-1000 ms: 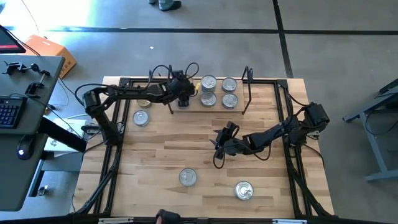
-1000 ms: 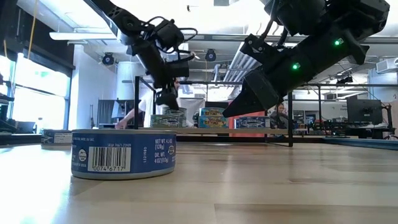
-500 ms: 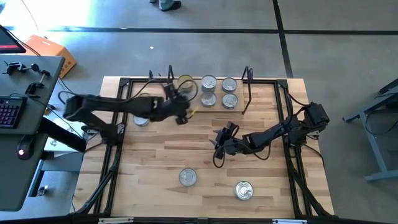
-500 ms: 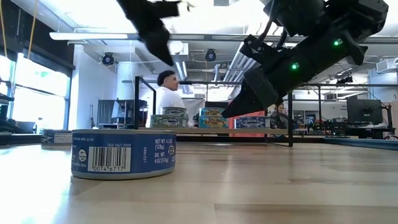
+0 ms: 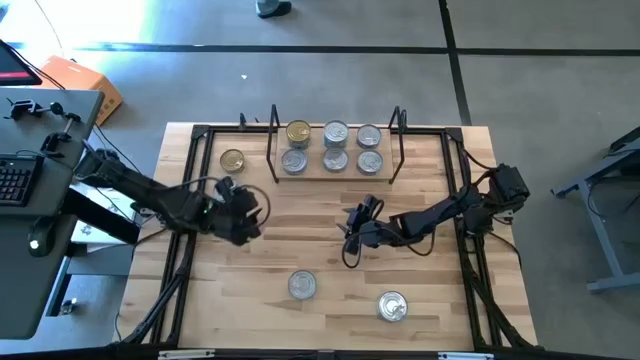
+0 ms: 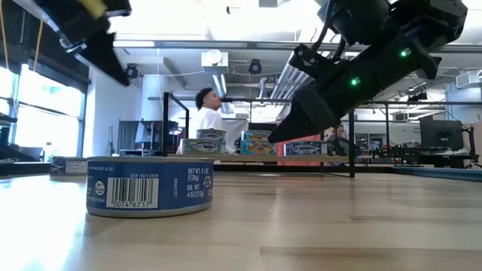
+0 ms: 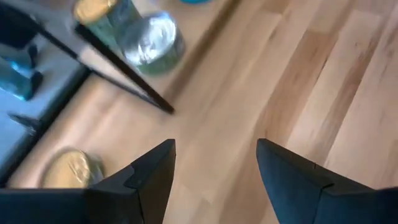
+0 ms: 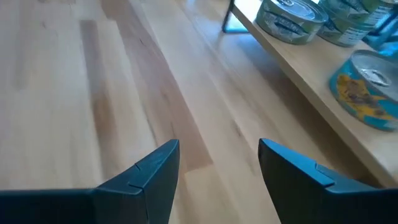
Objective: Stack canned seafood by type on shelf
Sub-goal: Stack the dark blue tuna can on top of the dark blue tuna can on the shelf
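1. From the high view I see the shelf (image 5: pixel 333 176) at the far edge of the surface (image 5: pixel 300 245) carrying six tins (image 5: pixel 334 160), one gold-lidded; another gold tin (image 5: pixel 232 161) sits just left of it, two silver tins (image 5: pixel 302 285) near the front. The left gripper (image 5: pixel 240 215) hovers over bare wood, its tips lost in dark shapes; the right gripper (image 5: pixel 352 232) waits mid-surface.
2. In the low view a blue tin (image 6: pixel 150 186) fills the foreground; the shelf tins (image 6: pixel 256 142) are small and in plain sight beyond it.
3. My left wrist view shows fingers (image 7: pixel 143 183) spread, pinching nothing; both gold tins are blurred.
4. My right wrist view shows fingers (image 8: pixel 149 177) spread and empty, shelf tins (image 8: pixel 292 18) cut off at the frame edge
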Tool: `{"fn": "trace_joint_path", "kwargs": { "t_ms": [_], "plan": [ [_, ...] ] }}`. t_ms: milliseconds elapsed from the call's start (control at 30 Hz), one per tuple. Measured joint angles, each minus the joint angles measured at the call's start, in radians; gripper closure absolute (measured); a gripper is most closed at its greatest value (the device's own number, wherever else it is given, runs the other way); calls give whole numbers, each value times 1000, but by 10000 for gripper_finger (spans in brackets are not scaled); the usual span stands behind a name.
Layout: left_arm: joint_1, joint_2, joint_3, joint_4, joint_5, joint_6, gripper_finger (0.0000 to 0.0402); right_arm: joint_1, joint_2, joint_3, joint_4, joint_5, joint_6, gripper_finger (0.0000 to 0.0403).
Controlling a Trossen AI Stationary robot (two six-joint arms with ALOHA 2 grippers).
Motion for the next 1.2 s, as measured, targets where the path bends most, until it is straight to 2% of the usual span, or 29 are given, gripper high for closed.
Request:
{"fn": "trace_joint_path", "kwargs": {
  "t_ms": [67, 133, 233, 400, 567, 667, 933, 1067, 1200],
  "plan": [
    [-31, -1, -49, 6, 1, -83, 187, 5, -24, 0, -70, 36, -22, 191],
    [-55, 1, -98, 20, 15, -186, 187, 21, -81, 0, -173, 122, 8, 193],
    [-77, 4, -166, 17, 20, -429, 187, 45, -194, 1, -393, 213, 77, 198],
    [-79, 4, -265, -20, 28, -666, 187, 55, -389, 1, -664, 167, 189, 199],
    [1, 4, -320, -116, 40, -861, 187, 46, -456, 0, -685, 181, 197, 199],
    [75, 2, -323, -105, 45, -843, 190, 27, -445, 0, -638, 191, 179, 199],
    [330, 3, -350, -69, 134, -626, 214, -7, -322, 0, -471, 188, 166, 199],
    [450, 1, -384, 61, 161, -481, 232, -7, -254, 0, -409, 158, 151, 199],
    [508, -6, -384, 227, 258, -327, 248, -7, -211, 0, -389, 110, 150, 199]
  ]
}}
